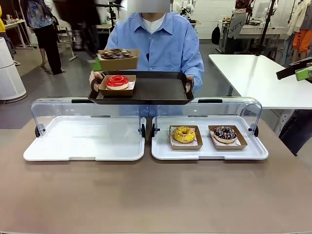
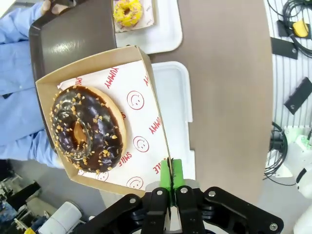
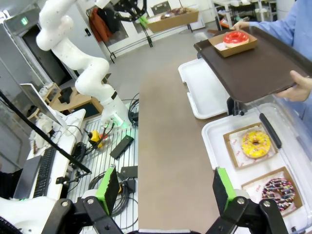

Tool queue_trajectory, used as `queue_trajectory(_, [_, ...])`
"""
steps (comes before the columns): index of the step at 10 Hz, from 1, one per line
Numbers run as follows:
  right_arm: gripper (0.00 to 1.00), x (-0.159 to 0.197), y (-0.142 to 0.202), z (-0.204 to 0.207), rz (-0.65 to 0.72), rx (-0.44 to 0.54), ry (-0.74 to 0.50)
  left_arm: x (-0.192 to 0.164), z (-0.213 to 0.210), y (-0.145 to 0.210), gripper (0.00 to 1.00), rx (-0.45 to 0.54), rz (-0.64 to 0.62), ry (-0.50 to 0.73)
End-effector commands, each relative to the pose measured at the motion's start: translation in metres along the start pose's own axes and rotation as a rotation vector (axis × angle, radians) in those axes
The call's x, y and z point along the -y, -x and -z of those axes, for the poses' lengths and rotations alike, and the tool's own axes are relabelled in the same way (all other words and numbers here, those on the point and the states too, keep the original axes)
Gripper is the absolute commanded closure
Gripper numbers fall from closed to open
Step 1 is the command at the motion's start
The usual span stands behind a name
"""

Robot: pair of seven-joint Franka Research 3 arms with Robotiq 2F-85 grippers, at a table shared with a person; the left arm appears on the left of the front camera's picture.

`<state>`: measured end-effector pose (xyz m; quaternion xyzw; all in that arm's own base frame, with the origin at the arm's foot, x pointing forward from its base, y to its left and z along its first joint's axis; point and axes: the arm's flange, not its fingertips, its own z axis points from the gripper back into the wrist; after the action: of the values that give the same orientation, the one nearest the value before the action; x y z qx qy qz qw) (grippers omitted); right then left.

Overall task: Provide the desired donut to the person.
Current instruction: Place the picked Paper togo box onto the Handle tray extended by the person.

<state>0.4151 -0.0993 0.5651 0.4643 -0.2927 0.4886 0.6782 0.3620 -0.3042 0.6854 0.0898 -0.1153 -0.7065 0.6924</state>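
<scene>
Front view: left gripper holds a cardboard tray with the chocolate nut-sprinkled donut up over the person's dark serving tray, which already carries a red-glazed donut. Left wrist view: green pads pinched tight on the cardboard tray's wall. Right gripper wide open, empty, well off to the side. Yellow donut and chocolate sprinkled donut sit in the right display case.

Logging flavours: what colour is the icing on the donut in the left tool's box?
Dark chocolate brown with pale nut bits on the donut; the left wrist view shows it best.
</scene>
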Motion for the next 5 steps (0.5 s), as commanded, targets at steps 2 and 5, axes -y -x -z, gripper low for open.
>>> queue_trajectory(2, [0.0,-0.001,-0.001,0.0,-0.01,0.01,-0.007,-0.056,0.021,-0.069,0.99,-0.038,-0.033,-0.013])
queue_trajectory(5, [0.0,-0.001,-0.001,0.0,-0.01,0.01,-0.007,-0.095,0.056,-0.103,0.99,-0.026,-0.019,-0.077])
